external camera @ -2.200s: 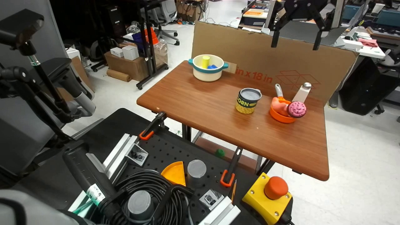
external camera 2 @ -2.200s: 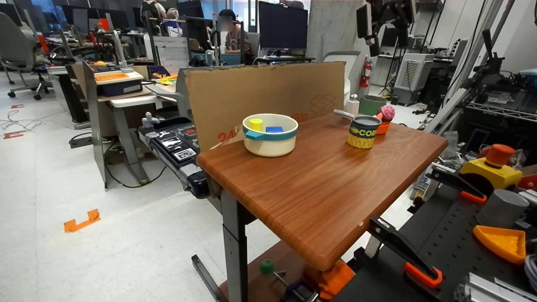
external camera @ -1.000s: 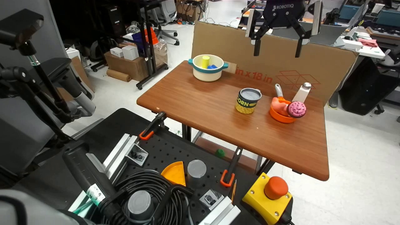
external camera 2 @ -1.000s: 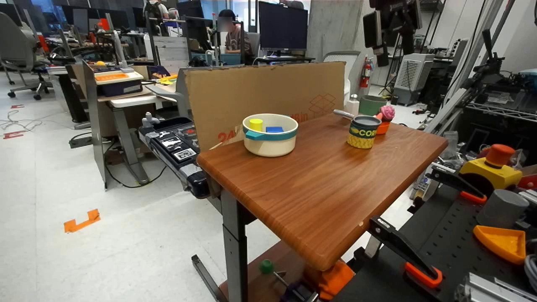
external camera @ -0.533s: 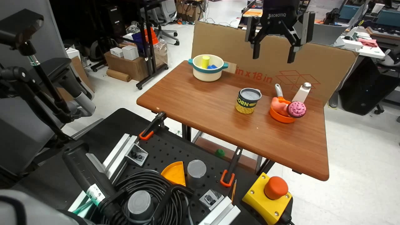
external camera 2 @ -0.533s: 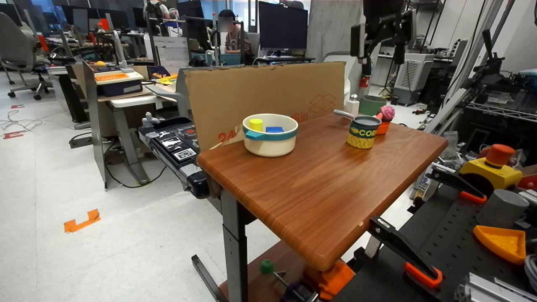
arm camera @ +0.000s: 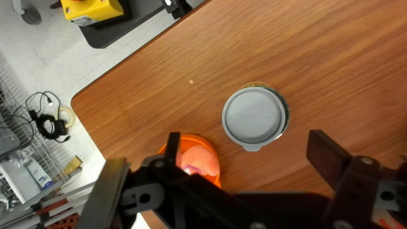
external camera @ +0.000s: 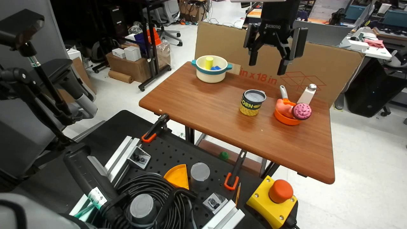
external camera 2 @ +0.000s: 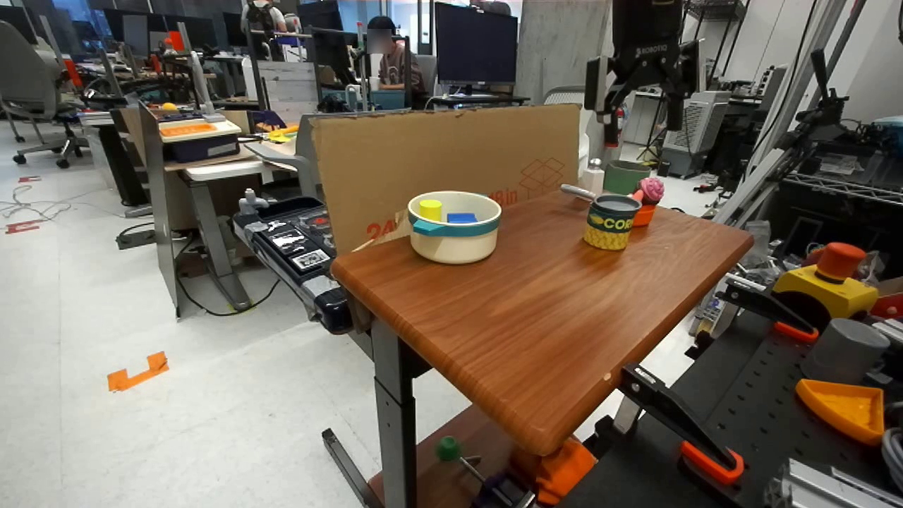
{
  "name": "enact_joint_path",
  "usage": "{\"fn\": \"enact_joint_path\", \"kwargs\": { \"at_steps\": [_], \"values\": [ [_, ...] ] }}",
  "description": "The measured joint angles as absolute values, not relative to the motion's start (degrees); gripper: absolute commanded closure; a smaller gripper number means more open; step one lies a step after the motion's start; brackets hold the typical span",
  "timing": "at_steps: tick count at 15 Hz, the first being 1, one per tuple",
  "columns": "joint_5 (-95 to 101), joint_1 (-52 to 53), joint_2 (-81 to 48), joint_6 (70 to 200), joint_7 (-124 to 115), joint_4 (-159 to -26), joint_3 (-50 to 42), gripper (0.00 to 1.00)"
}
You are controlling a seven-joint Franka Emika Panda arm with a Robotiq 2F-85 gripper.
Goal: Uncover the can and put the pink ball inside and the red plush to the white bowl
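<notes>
Black and splayed wide, our pincer is hanging empty above the bench. Below, the can is standing upright; from the wrist we are seeing its round lid lying past the fingertips, roughly midway between them. The orange bowl is showing partly behind one finger; freer room, we are judging, is lying toward the white bowl, the bench's edges well apart.

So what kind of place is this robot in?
Probably a robotics lab: a gripper hangs over the table, a big red button sits on a yellow box, and a large monitor stands behind the cardboard.
</notes>
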State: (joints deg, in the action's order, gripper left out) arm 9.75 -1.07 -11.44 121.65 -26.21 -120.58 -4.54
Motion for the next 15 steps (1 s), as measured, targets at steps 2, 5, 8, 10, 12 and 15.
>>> {"fn": "enact_joint_path", "kwargs": {
  "at_steps": [2,5,8,10,12,15],
  "values": [
    [7.8,-1.3,-11.8,121.2,-26.0,-120.6,-4.6,0.00],
    [7.0,-1.4,-12.2,121.3,-26.1,-120.6,-4.8,0.00],
    [7.4,-1.4,-13.1,121.4,-28.2,-120.6,-5.3,0.00],
    [7.7,-1.3,-13.9,121.8,-29.7,-120.5,-5.7,0.00],
    [7.8,-1.3,-14.4,122.9,-30.3,-120.5,-6.0,0.00],
    [8.7,-1.3,-15.0,124.4,-31.2,-120.5,-6.3,0.00]
  ]
}}
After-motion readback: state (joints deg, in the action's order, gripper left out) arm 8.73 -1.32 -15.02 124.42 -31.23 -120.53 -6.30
